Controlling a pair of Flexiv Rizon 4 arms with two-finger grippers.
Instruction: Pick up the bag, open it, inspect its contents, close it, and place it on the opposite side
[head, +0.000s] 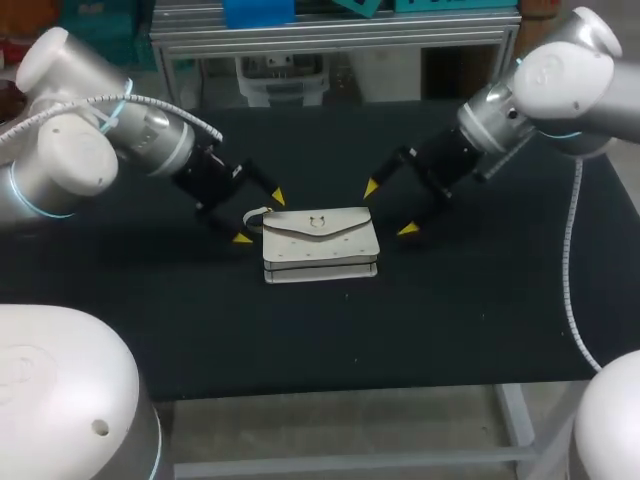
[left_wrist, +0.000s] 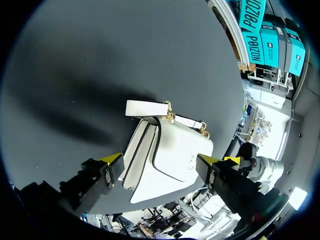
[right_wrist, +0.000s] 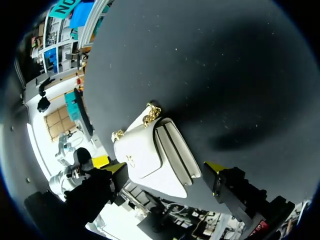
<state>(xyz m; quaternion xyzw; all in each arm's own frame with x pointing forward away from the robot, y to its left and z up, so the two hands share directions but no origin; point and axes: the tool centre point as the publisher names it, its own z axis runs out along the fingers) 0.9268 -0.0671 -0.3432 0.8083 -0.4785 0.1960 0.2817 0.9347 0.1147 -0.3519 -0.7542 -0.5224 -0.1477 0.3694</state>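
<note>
— Handbag first: where will you find it?

— Lying flat on the black table, between your two arms. It is a white bag with its flap down over the front and its short strap curled out at one end.

— And the left gripper?

— At the strap end of the handbag, jaws spread wide. One yellow tip sits behind that end and the other in front of it. The left wrist view shows the handbag ahead, framed by the two fingers. I see no finger pressing on it.

— The right gripper?

— At the opposite end of the handbag, jaws equally wide and holding nothing. Its tips flank that end, close to the handbag but apparently clear of it.

— So how far along are you?

— At the very start, by my reading. The handbag rests on the table with nothing gripping it, and the flap looks closed, so no step shows as done. You have yet to lift it, open the flap, look inside, close it, and set it down on the other side.

— What does the first step need?

— A firm hold at one end, most likely the strap end, before any lift.
</note>
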